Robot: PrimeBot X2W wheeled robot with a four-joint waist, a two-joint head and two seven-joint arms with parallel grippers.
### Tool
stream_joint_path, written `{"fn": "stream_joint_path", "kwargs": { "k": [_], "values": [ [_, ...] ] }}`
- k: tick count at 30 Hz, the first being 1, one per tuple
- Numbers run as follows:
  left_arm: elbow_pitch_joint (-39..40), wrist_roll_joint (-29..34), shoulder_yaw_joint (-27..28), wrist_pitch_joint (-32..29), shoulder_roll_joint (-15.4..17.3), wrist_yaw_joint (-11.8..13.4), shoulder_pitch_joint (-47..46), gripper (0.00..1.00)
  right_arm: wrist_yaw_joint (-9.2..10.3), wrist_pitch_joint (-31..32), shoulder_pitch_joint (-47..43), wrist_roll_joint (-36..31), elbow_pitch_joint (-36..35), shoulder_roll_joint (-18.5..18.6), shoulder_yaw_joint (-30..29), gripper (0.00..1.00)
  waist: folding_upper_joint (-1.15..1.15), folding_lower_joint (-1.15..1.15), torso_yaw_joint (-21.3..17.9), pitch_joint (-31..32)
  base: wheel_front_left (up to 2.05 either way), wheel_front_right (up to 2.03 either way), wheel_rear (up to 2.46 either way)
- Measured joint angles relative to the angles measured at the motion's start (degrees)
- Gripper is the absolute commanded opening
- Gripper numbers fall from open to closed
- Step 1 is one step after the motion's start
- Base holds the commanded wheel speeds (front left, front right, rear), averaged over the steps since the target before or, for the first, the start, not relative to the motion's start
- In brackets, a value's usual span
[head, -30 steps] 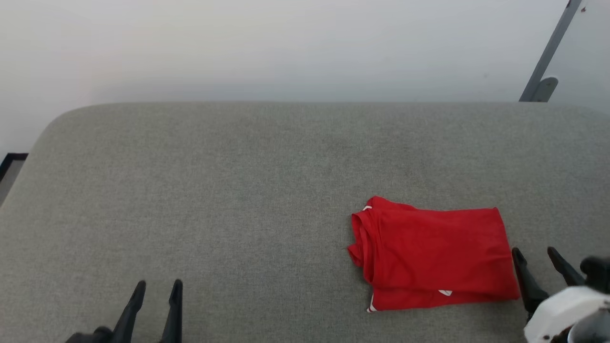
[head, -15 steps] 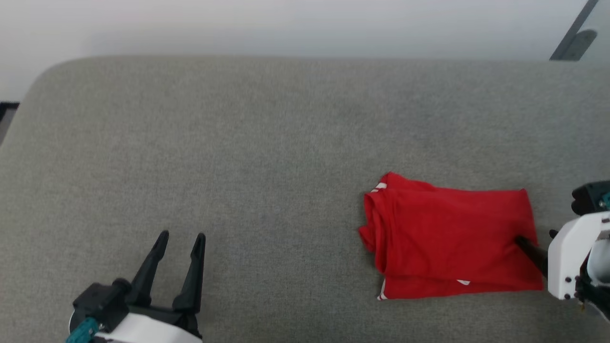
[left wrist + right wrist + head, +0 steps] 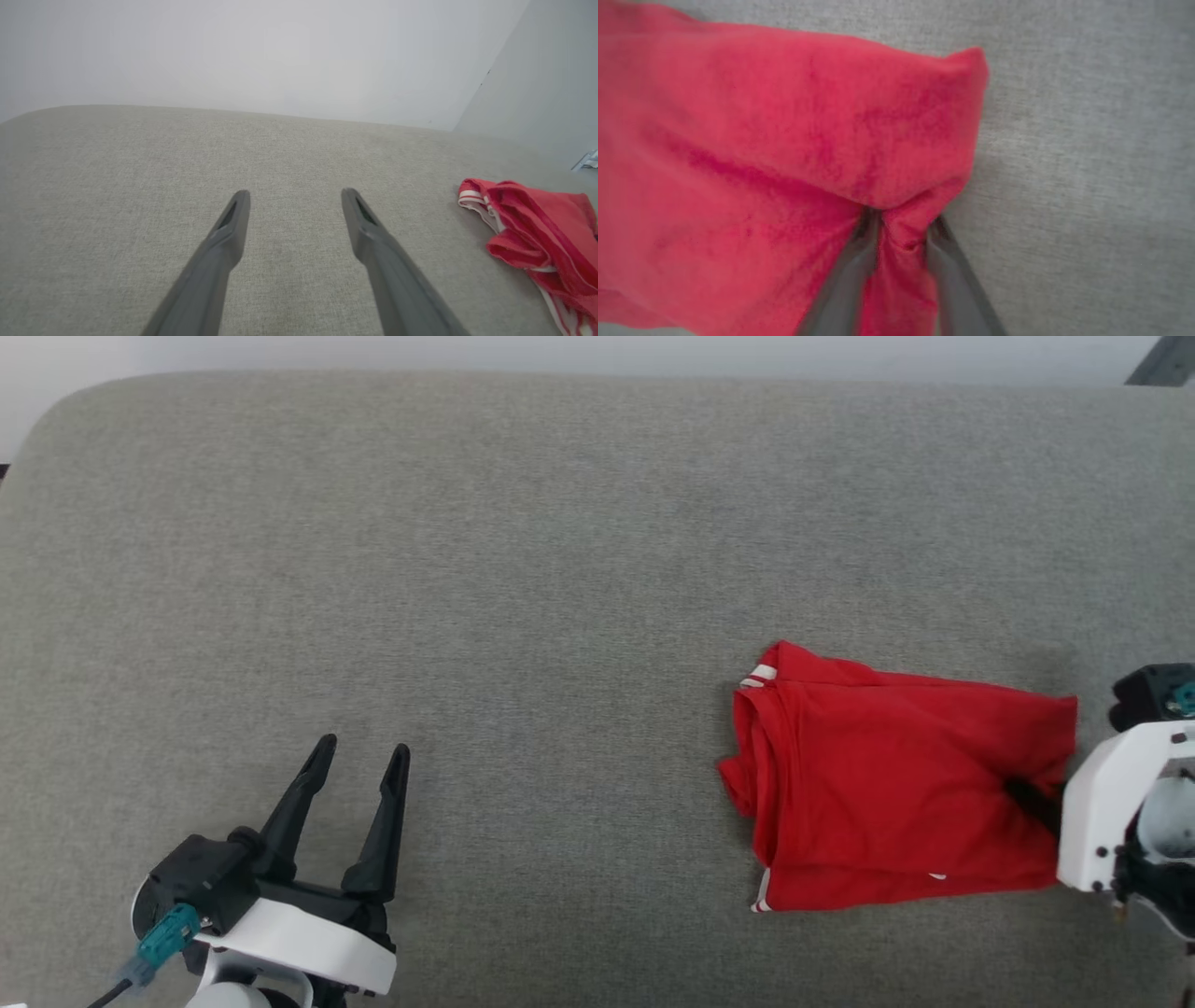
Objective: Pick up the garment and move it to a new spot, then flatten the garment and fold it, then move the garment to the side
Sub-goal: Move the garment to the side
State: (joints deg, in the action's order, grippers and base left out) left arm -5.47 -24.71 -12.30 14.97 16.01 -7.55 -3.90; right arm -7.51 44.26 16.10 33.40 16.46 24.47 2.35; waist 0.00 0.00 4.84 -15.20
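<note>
Your right gripper (image 3: 903,219) has its two dark fingers pinched on a bunched fold at the edge of the garment (image 3: 784,140), with red cloth squeezed between them. The right arm's white wrist housing (image 3: 1106,812) sits just beside that same edge, and the fingers point into the cloth.

The garment lies folded in a rough rectangle on the grey woven cushion (image 3: 560,569). A red-and-white trim band (image 3: 761,674) shows at the corner farthest from the grip.

Your left gripper (image 3: 362,747) is well apart from the garment, on the side opposite the right one. Its fingers are spread wide with nothing between them, angled over bare cushion.

Past the garment, the cushion's rounded far edge meets a plain pale wall (image 3: 233,46).
</note>
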Motion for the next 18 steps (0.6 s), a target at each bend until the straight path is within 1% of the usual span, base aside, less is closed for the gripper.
{"fn": "stream_joint_path", "kwargs": {
  "k": [4, 7, 9, 14, 18],
  "values": [
    [0.25, 0.76, -0.27, 0.0, 1.03, 0.0, -0.04, 1.0, -0.18, -2.61, 0.41, 0.32, 0.22, -1.47, -0.99, 0.0, 0.0, 0.0, -1.81, -0.13, 0.0, 0.0, 0.0],
    [0.48, 1.1, -0.64, 0.0, 1.87, 0.0, -0.52, 1.0, -0.23, -5.27, 1.01, 0.11, 0.67, -2.38, -3.14, 0.0, 0.0, 0.0, -3.69, -0.44, 0.0, 0.0, 0.0],
    [0.99, 1.12, -1.03, 0.0, 2.54, 0.0, -1.16, 1.0, -0.15, -6.81, 1.19, -0.14, 1.07, -2.0, -5.68, 0.0, 0.0, 0.0, -5.11, -0.78, 0.0, 0.0, 0.0],
    [2.23, 1.82, -3.66, 0.0, 5.5, 0.0, -4.75, 1.0, -0.04, -9.42, 2.22, -1.37, 1.9, -0.94, -12.56, 0.0, 0.0, 0.0, -8.96, -2.46, 0.0, 0.0, 0.0],
    [3.49, 1.71, -6.36, 0.0, 7.48, 0.0, -10.06, 1.0, 0.0, -12.98, 4.04, -4.22, 3.55, 0.15, -20.04, 0.0, 0.0, 0.0, -11.6, -5.12, 0.0, 0.0, 0.0]
  ]
}}
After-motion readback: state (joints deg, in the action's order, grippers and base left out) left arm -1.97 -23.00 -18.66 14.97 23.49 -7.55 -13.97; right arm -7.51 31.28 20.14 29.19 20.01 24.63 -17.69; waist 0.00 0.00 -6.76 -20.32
